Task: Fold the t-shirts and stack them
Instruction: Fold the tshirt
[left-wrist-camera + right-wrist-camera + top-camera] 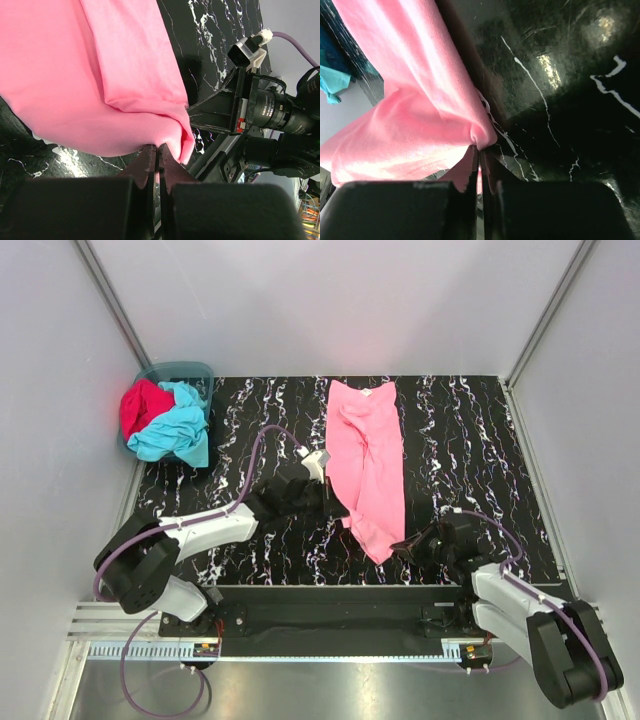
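Observation:
The light pink t-shirt lies folded lengthwise in a long strip down the middle of the black marbled table, white neck label at the far end. My left gripper is shut on its left edge about two thirds down; the left wrist view shows the cloth pinched at my fingertips. My right gripper is shut on the near hem corner; the right wrist view shows the cloth pinched at the tips. The turquoise t-shirt and the crimson t-shirt are bunched in the basket.
The teal plastic basket stands at the table's far left corner. White walls close in the left, back and right sides. The table's near edge runs just in front of both arm bases.

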Controlling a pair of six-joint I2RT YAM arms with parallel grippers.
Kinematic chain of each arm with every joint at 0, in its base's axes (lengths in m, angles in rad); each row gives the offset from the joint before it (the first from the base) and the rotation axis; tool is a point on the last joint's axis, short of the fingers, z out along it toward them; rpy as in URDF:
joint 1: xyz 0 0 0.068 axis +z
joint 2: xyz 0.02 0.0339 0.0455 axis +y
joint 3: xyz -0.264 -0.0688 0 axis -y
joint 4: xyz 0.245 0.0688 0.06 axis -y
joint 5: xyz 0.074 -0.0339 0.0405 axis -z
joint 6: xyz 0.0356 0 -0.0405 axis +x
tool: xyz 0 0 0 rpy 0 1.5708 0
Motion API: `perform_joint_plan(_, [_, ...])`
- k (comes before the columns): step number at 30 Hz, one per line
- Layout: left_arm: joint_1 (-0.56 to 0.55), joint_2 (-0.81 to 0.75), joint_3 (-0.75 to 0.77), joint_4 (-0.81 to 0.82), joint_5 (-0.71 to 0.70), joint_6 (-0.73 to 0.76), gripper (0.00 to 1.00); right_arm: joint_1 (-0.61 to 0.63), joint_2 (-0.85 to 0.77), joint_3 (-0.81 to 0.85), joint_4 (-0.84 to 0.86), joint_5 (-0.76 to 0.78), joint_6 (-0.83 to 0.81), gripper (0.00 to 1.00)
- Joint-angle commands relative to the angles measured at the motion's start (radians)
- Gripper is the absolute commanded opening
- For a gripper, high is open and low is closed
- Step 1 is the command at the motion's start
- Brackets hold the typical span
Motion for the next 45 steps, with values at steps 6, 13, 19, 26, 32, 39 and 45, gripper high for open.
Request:
perform_joint_plan(6, [0.008,-0.039,-0.008,0.052,0.002,0.011,0.00,0.009,-0.080,0.021,-0.142,0.054,-0.029,0.00])
perform_joint_plan(13, [0.001,-0.102,-0.105,0.113,0.002,-0.013,0.00,0.010,-0.149,0.042,-0.197,0.014,-0.030,0.00])
perform_joint_plan(19, [-0.022,-0.162,-0.269,0.192,-0.019,-0.039,0.00,0.009,-0.244,0.088,-0.252,-0.030,-0.038,0.00])
perform_joint_plan(26, [-0.066,-0.208,-0.367,0.245,-0.070,-0.070,0.00,0.010,-0.342,0.157,-0.353,-0.044,-0.067,0.00])
perform_joint_plan(32, [-0.097,-0.269,-0.346,0.187,-0.109,-0.056,0.00,0.010,-0.367,0.171,-0.378,-0.072,-0.073,0.00])
perform_joint_plan(39, [-0.132,-0.367,-0.262,0.061,-0.152,-0.030,0.00,0.010,-0.375,0.231,-0.410,-0.085,-0.083,0.00])
perform_joint_plan(45, [-0.232,-0.444,-0.220,-0.022,-0.248,-0.036,0.00,0.012,-0.443,0.271,-0.491,-0.089,-0.089,0.00])
